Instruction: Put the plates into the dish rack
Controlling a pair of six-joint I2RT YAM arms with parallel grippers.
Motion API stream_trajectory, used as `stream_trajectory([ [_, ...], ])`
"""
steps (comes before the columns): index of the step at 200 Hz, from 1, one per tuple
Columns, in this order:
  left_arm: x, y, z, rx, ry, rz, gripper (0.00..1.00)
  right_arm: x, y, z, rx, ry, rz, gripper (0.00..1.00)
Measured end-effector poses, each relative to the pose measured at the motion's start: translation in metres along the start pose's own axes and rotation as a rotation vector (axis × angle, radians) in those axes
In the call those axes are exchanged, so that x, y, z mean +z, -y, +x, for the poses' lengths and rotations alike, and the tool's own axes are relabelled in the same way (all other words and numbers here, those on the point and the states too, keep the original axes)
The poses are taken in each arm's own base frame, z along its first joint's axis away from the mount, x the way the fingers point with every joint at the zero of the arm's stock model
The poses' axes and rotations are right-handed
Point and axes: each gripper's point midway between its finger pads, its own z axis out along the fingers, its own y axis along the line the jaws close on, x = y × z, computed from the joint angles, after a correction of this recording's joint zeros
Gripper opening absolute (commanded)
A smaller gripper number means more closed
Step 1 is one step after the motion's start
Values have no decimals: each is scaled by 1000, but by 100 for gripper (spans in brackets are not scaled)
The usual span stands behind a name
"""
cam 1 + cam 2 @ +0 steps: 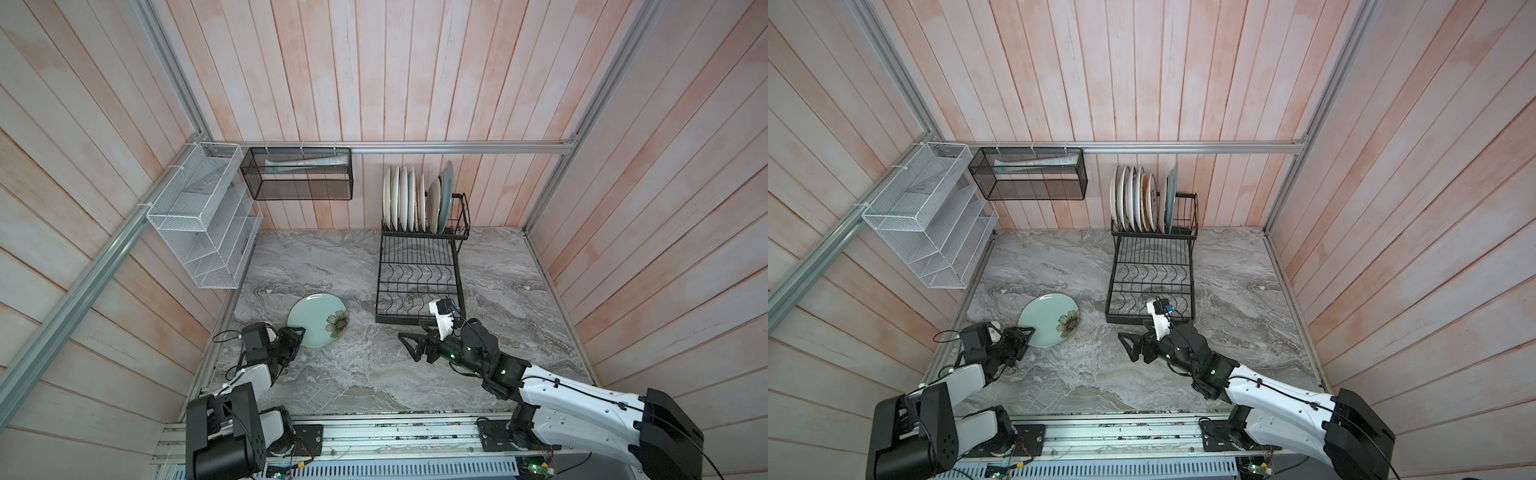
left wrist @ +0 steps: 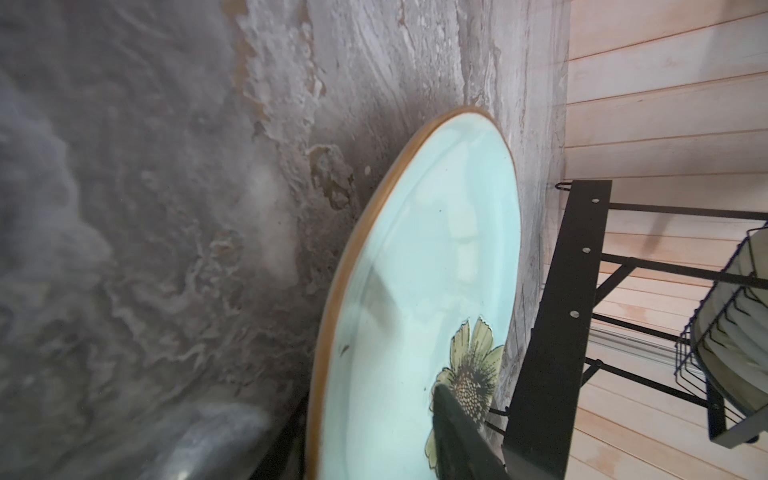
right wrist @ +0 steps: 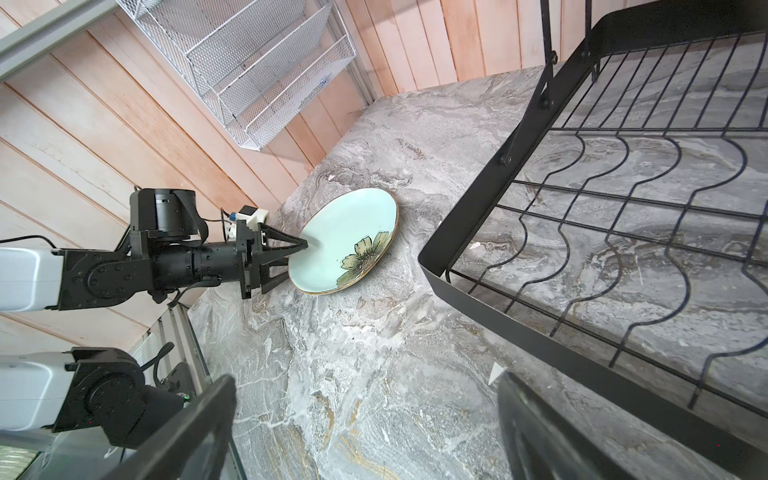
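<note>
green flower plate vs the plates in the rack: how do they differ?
Pose: green flower plate lies face up on the counter; racked plates stand on edge in the dish rack upper basket.
Colour: green flower plate is pale green with a flower; racked plates are mostly white or cream.
Contact: left end effector straddles the green flower plate's rim; nothing touches the racked plates.
Shared: all round.

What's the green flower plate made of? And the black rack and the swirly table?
The plate looks like glazed ceramic: glossy, with reflections. The dish rack looks like coated metal: thin black wires, flat bands with rivets. The table shows grey marble veining; real stone or a print, I cannot tell.
</note>
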Motion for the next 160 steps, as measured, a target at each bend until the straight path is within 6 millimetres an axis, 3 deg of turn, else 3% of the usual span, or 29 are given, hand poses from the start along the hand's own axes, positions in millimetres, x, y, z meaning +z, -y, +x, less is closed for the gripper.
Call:
stream_trajectory([
  [49,12,-4,-3,9,-44,-23,12,-4,1,0,7,10,-1,98],
  [69,16,4,-4,20,-68,21,0,-6,0,-3,10,22,-3,98],
  [120,14,13,1,-13,-84,78,0,-7,1,-3,9,22,2,98],
  [140,2,21,1,-16,-65,85,0,-7,1,-2,4,18,5,98],
  [160,-16,42,-3,19,-14,134,0,-7,3,-3,-6,20,13,98],
])
